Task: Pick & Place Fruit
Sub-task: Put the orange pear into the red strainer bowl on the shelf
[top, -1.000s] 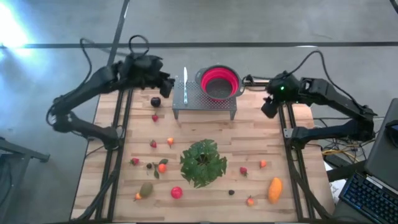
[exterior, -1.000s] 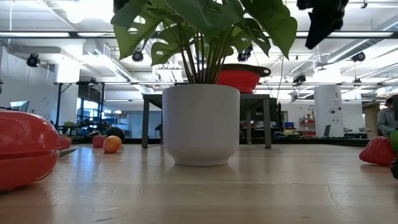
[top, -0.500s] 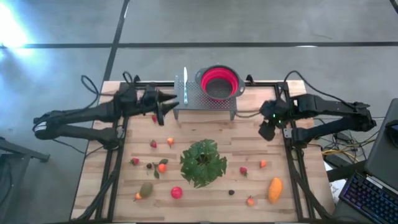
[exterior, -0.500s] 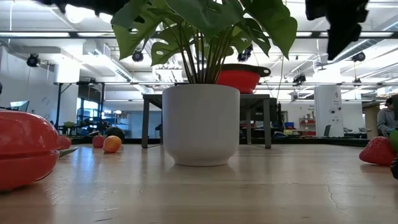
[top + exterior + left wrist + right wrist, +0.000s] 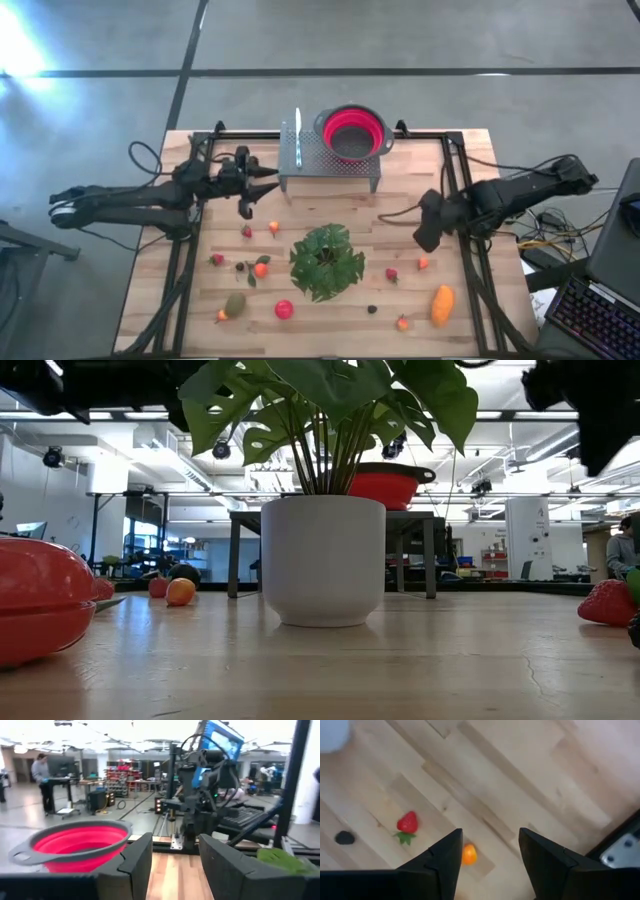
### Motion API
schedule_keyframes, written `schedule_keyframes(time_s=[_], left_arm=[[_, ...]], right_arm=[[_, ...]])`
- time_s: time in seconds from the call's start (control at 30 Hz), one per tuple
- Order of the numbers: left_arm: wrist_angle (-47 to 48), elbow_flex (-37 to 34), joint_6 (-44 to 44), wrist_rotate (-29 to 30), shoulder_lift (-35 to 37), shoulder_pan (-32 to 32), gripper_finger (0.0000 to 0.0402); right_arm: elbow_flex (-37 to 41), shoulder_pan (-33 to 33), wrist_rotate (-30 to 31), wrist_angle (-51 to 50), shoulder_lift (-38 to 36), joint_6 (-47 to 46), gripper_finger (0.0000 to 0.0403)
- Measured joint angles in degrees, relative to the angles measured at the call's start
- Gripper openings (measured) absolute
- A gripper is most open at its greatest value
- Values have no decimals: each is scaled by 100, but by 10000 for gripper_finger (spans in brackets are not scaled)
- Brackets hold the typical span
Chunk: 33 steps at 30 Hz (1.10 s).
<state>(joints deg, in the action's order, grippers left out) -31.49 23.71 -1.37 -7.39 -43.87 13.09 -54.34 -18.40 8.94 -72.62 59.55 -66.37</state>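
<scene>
- Both arms have come down somewhat and swung in over the table since a moment ago; before, they were up near the back edge.
- Now the right gripper [image 5: 487, 865] hangs above the wood on the right side with its jaws apart and nothing between them.
- Right under it, a small orange fruit [image 5: 468, 854] shows in the gap between the two fingers [image 5: 445, 865], lying on the table.
- Close by that one lie a red strawberry [image 5: 407, 822] with a green leaf and a small dark round fruit [image 5: 344, 837].
- Over on the left, the left gripper [image 5: 175, 865] has its jaws apart too, holding nothing, and it points across toward the red colander bowl [image 5: 77, 842].
- From above, the left gripper sits just beside the grey metal stand [image 5: 330, 160] that holds the bowl.
- Fruit is scattered all over the wooden table [image 5: 440, 170]: a big yellow-orange one [image 5: 442, 305] near the front right, a red one [image 5: 284, 309] at the front, an olive-green one [image 5: 235, 303] at the front left.
- More small red and orange pieces lie around the green plant [image 5: 326, 260] in the middle.
- None of the fruit I can see is in the bowl.
</scene>
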Motion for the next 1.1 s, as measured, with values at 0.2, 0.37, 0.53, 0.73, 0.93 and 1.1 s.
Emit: schedule_keyframes(time_s=[0.2, 0.37, 0.53, 0.73, 0.93, 1.1], left_arm=[[-124, -5, -39, -245, 20, -7, 167], [-104, -7, -50, -250, 15, -7, 168], [-102, -7, -103, -250, 6, -7, 167], [-77, -7, -178, -252, 6, -7, 167], [-52, -10, -185, -252, 4, -7, 167], [-43, -18, -188, -252, 4, -7, 167]], right_arm=[[150, -498, 5, 167, 531, -481, 187], [149, -778, -35, 293, 1043, -649, 202], [128, -972, -416, 305, 1485, -1368, 213], [126, -1138, -596, 339, 1869, -1915, 226], [124, -1175, -600, 709, 2071, -2027, 249], [126, -1175, -600, 872, 2164, -2062, 262]])
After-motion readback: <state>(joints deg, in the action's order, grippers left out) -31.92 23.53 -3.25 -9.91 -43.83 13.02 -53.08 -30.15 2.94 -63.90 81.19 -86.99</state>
